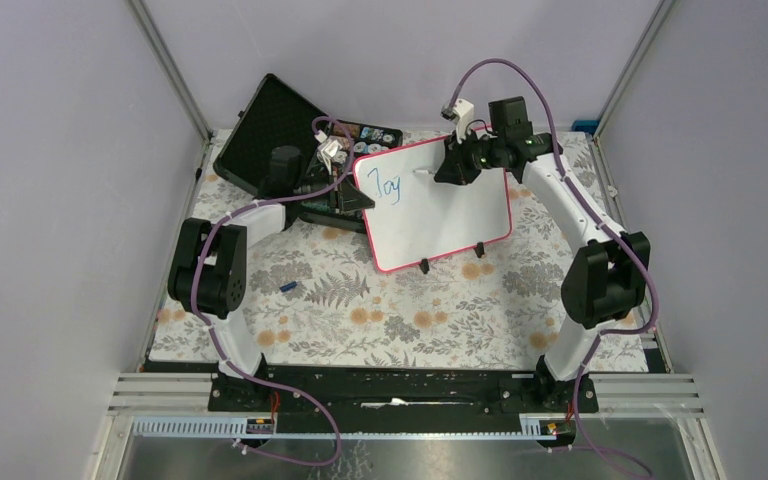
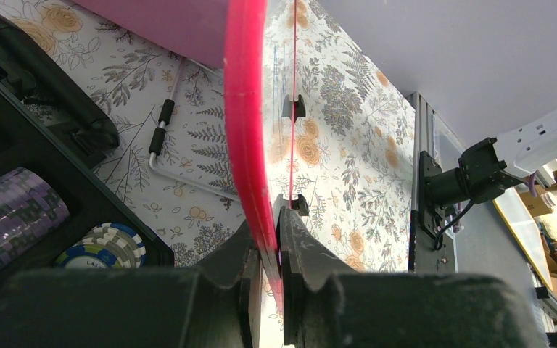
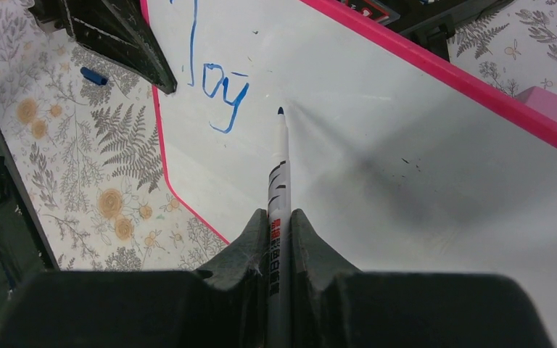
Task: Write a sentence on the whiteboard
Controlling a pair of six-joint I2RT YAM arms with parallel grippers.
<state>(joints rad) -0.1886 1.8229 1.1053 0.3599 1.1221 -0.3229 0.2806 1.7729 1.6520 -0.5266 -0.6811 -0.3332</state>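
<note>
Whiteboard (image 1: pixel 445 215): propped on its feet on the floral mat (image 1: pixel 380 310), just right of the open black chip case (image 1: pixel 265 135).
Left gripper (image 2: pixel 277 221): clamped on the board's pink left edge.
Right gripper (image 3: pixel 280 228): clenched on a marker (image 3: pixel 281 163), tip at the board beside blue writing (image 3: pixel 221 90).

You're in a robot lab cell: plain lilac walls (image 1: pixel 50 200), metal frame posts (image 1: pixel 172 70), a cabled left arm (image 1: pixel 210 270) and right arm (image 1: pixel 605 280) bolted to a flower-patterned desk (image 1: pixel 410 310).
</note>
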